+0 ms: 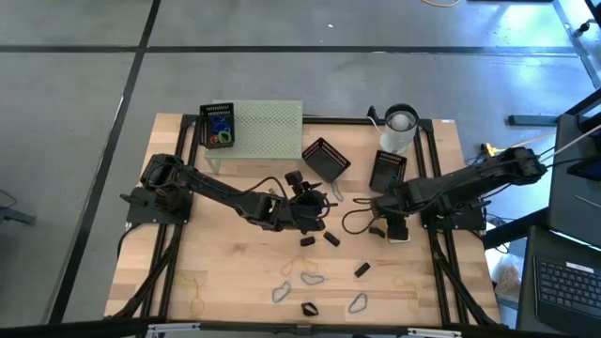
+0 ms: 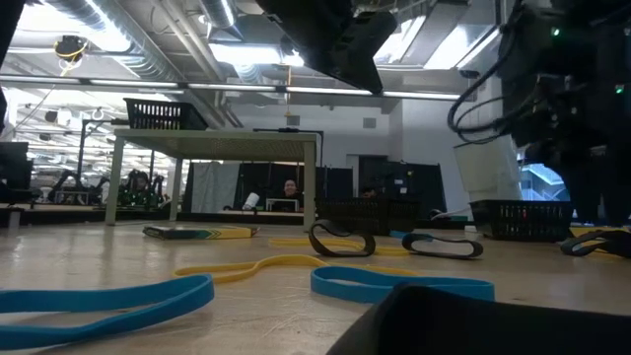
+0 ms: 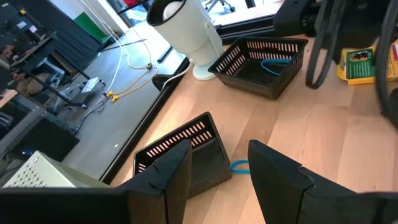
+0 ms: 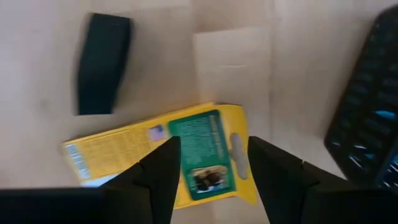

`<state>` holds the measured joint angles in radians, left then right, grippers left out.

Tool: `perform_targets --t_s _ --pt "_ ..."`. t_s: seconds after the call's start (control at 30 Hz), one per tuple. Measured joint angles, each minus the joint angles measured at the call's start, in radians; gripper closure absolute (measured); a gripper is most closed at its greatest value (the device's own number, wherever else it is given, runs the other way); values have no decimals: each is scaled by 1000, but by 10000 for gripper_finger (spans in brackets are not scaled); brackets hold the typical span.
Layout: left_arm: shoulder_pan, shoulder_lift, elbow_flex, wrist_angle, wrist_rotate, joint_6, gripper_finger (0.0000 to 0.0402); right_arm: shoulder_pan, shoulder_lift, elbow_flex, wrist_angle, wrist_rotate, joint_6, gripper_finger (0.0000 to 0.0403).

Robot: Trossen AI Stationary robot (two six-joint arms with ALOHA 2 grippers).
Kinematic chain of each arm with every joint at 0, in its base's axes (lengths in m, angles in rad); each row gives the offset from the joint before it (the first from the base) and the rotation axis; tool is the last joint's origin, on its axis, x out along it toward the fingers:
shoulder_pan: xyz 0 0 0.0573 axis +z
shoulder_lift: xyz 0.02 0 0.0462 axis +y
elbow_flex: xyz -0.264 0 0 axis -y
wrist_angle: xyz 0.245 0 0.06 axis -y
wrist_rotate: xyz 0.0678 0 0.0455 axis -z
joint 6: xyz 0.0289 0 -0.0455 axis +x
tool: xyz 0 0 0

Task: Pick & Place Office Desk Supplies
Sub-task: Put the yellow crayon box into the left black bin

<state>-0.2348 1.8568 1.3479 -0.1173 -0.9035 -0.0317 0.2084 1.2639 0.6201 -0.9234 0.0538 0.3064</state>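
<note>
Light, stiff, thin crayon box (image 4: pixel 168 155) flat on counter (image 4: pixel 230 56), best pinched across narrow edges by right gripper (image 4: pixel 208 165), fingers (image 4: pixel 161 174) released; left gripper (image 3: pixel 217 168) also released.

A yellow-green crayon box (image 4: pixel 180 152) lies flat on the wood table; black clips (image 1: pixel 331 238), blue rubber bands (image 1: pixel 311 278) and tan rubber bands (image 1: pixel 195 302) lie scattered nearby.

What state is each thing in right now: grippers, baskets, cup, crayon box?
Left gripper: open, empty, near a basket.
Right gripper: open, over crayon box.
Crayon box: flat on table, ungripped.
Basket near left gripper: upright.
Other basket: upright, holds a blue loop.
White cup: upright.
</note>
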Motion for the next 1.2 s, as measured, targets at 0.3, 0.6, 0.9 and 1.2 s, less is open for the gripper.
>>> perform_targets --t_s 0.3,0.6,0.9,1.2 --pt "1 0 0 0 5 0 249 -29 43 0 1 50 27 232" --pt "0 0 0 0 7 0 249 -84 45 0 4 46 29 233" --pt "0 0 0 -46 8 -21 249 -89 45 0 50 -21 -4 233" --pt "0 0 0 -50 8 -34 249 -89 88 0 56 -20 -4 234"
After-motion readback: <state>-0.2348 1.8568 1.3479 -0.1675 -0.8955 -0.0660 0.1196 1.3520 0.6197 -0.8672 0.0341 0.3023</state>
